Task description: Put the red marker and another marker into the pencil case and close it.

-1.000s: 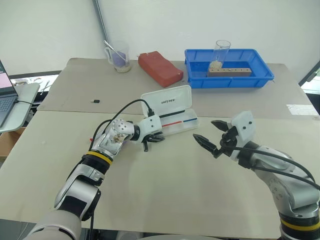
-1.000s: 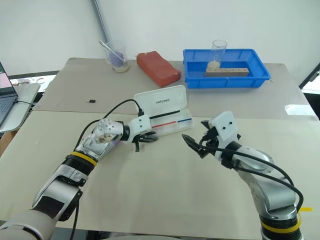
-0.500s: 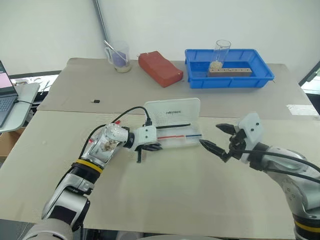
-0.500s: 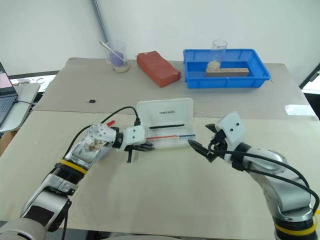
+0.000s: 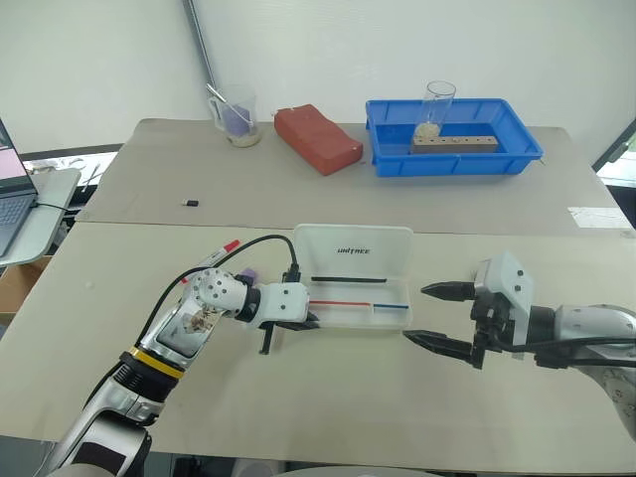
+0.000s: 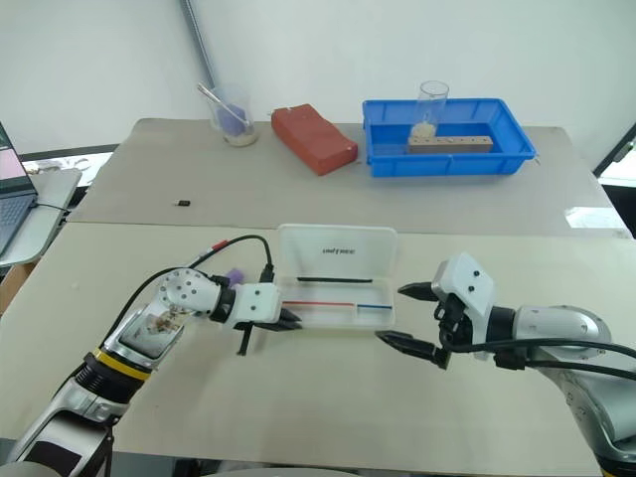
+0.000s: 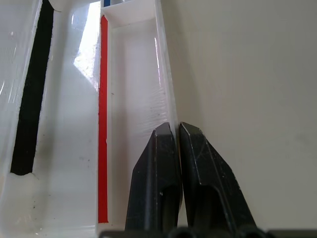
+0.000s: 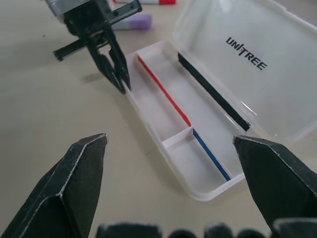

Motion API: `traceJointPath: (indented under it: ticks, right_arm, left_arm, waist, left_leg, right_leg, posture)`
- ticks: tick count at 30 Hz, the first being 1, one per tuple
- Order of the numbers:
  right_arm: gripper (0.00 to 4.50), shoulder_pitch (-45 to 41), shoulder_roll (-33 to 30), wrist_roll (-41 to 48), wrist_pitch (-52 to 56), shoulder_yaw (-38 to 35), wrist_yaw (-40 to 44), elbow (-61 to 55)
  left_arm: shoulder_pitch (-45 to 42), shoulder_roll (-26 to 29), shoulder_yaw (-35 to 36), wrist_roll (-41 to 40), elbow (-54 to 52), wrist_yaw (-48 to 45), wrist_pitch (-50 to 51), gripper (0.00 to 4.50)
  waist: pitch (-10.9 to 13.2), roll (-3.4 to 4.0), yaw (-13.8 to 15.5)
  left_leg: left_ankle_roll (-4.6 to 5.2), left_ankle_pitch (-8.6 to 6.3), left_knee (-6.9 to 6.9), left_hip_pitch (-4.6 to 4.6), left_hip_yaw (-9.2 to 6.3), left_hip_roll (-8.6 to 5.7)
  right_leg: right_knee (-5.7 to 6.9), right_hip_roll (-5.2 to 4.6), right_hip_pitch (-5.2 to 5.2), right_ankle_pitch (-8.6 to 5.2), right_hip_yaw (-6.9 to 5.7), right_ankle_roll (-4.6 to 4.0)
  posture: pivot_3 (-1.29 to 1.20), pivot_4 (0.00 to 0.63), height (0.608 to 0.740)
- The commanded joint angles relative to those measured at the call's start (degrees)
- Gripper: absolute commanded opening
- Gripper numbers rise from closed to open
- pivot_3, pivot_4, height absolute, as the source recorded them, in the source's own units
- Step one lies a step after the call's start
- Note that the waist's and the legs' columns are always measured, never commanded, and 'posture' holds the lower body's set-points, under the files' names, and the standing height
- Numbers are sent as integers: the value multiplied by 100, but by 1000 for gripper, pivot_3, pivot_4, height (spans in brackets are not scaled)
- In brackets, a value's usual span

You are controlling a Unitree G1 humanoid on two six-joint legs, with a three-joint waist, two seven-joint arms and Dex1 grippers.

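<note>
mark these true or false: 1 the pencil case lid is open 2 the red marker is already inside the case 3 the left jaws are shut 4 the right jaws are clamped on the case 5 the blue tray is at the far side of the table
1. True. The pencil case lies with its lid raised.
2. False. The red marker lies on the table behind the left arm, beside the purple marker; the case's compartments hold no marker.
3. True. The left gripper has its jaws shut, tips at the case's near wall.
4. False. The right gripper has its jaws wide open, holding nothing, beside the case.
5. True. The blue tray sits at the far side.
</note>
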Motion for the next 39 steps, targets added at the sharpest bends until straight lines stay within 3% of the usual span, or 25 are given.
traceJointPath:
  ticks: [1,9,18,34,37,39]
  right_arm:
    - [4500,-25,2,43,-235,-52,117,28]
    - [4500,-26,191,-201,-574,146,117,302]
    - [4500,-122,198,-248,-644,252,154,430]
    - [4500,-330,230,26,-355,215,-123,296]
    - [4500,-398,214,61,-299,242,-169,292]
    - [4500,-463,208,67,-270,271,-184,321]
  left_arm:
    - [31,43,5,-15,-244,66,127,71]
    - [154,7,16,-27,-411,208,286,71]
    - [113,123,-27,61,-303,147,-212,71]
    - [161,82,-18,-45,-362,117,-67,71]
    - [180,122,-9,-23,-383,107,-157,1101]
    - [128,179,-13,82,-302,125,-342,2027]
  waist:
    - [0,0,15]
    - [0,0,7]
    - [-1,1,12]
    - [-1,2,8]
    - [-2,3,12]
    - [-2,2,14]
  left_leg:
    - [0,0,1,-2,0,-1]
    - [0,0,7,-3,-1,-1]
    - [0,0,7,-2,-1,-1]
    - [1,1,9,-1,0,-1]
    - [1,1,9,-1,0,-1]
    - [1,1,10,-1,0,-1]
  right_leg:
    - [0,-1,0,0,-1,0]
    - [1,-1,1,1,-1,-1]
    - [1,-1,2,2,0,-2]
    - [3,-1,3,3,-1,-4]
    - [4,0,3,3,-1,-6]
    - [4,-1,4,4,-1,-7]
  posture:
    - [0,150,740]
    - [0,150,740]
    - [0,150,740]
    - [0,150,740]
    - [0,150,740]
    - [0,150,740]
